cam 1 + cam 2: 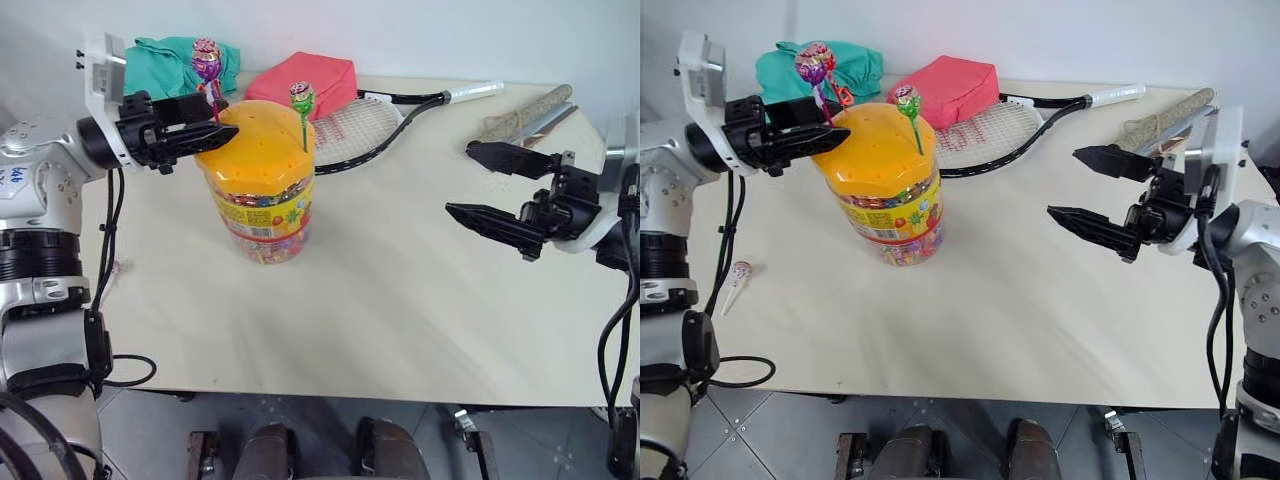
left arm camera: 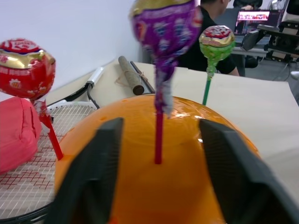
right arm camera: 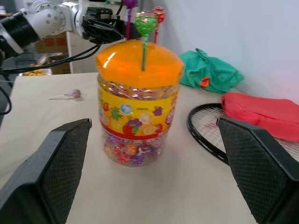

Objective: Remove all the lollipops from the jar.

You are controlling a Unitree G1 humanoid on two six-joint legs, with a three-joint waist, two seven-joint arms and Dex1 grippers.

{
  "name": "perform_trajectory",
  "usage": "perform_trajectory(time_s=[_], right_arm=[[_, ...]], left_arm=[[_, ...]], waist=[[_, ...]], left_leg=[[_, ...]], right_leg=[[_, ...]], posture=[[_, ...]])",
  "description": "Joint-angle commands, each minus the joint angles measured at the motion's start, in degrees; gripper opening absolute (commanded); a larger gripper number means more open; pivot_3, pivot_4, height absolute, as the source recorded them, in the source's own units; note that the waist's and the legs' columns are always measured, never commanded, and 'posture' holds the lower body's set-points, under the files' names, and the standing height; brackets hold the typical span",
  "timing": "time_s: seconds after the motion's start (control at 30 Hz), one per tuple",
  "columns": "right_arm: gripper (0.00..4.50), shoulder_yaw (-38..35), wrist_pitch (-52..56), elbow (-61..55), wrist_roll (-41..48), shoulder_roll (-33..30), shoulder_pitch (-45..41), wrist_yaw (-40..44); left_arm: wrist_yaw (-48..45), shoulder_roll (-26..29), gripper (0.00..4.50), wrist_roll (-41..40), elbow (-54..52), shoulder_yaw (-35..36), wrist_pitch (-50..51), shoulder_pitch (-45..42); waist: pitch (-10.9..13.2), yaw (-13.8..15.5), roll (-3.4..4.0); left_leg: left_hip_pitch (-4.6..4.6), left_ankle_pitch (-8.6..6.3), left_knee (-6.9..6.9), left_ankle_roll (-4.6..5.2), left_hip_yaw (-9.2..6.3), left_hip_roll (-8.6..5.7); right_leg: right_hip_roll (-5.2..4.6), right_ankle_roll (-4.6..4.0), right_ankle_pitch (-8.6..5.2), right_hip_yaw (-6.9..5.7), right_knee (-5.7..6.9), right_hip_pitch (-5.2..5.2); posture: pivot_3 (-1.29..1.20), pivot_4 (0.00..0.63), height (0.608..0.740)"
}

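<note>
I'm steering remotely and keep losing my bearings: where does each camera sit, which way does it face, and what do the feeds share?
Head pair, left and right eye: on the head, looking forward and down at the table; both arms show, left pincer at the jar, right pincer open.
Left wrist: looks along its own fingers, which straddle the purple lollipop on the orange lid.
Right wrist: between its fingers, faces the jar and left arm.
Shared: jar, green lollipop, racket.
</note>
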Motion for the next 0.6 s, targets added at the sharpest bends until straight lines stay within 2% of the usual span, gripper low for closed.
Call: perform_trajectory(time_s=[0.03, 0.13, 0.2, 0.3, 0.4, 0.6], right_arm=[[4.5, -2.54, -0.37, -2.84, 1.65, -1.2, 0.5, -0.91], [4.5, -2.82, -0.55, -3.29, 1.82, -1.23, 0.94, -1.48], [4.5, -3.08, -0.62, -3.58, 1.86, -1.44, 1.12, -1.54], [4.5, -3.11, -0.7, -3.39, 1.88, -1.74, 0.95, -1.45], [4.5, -2.42, -1.05, -2.38, 1.54, -2.04, -0.08, -0.91], [4.5, -0.85, -1.5, -0.47, 1.13, -2.19, -1.47, 0.37]], left_arm=[[-0.8, 0.41, 1.32, 1.06, 0.83, 0.27, -1.92, -3.47], [-0.52, 0.38, 0.33, 2.21, 1.35, -0.21, -1.5, -5.14], [1.3, 0.48, 0.15, 1.89, 0.55, 0.39, 0.26, -7.9], [3.7, 0.43, 0.15, 1.49, -0.05, 1.32, 1.94, -10.3], [10.05, 1.65, 0.15, 2.48, -0.5, 2.46, 5.8, -12.83], [17.79, 8.34, 0.15, 5.39, -4.89, 2.73, 14.51, -10.18]], waist=[[0.0, -0.09, 0.0], [0.0, -0.09, 0.0], [0.0, -0.06, -0.01], [0.05, 0.29, -0.08], [0.04, 0.37, -0.08], [0.05, -0.61, -0.08]], left_leg=[[-0.02, 0.0, 0.0, 0.0, 0.0, 0.0], [-0.06, 0.0, 0.03, 0.0, -0.06, -0.01], [-0.06, 0.0, 0.04, 0.0, -0.08, -0.01], [-0.19, -0.01, 0.16, 0.01, -0.18, -0.02], [-0.19, -0.02, 0.18, 0.03, -0.2, -0.02], [-0.18, -0.01, 0.15, 0.03, -0.24, -0.01]], right_leg=[[0.0, 0.0, 0.0, 0.0, 0.0, -0.01], [0.0, 0.0, 0.0, -0.02, 0.0, -0.01], [0.0, 0.0, 0.0, -0.02, 0.0, -0.01], [0.0, 0.0, 0.0, -0.07, 0.0, -0.01], [-0.01, 0.0, 0.0, -0.06, 0.0, -0.01], [0.0, 0.0, 0.0, -0.07, 0.01, -0.01]], posture=[[0.0, 0.15, 0.74], [0.0, 0.15, 0.74], [0.0, 0.15, 0.74], [0.0, 0.15, 0.74], [0.0, 0.15, 0.74], [0.0, 0.15, 0.74]])
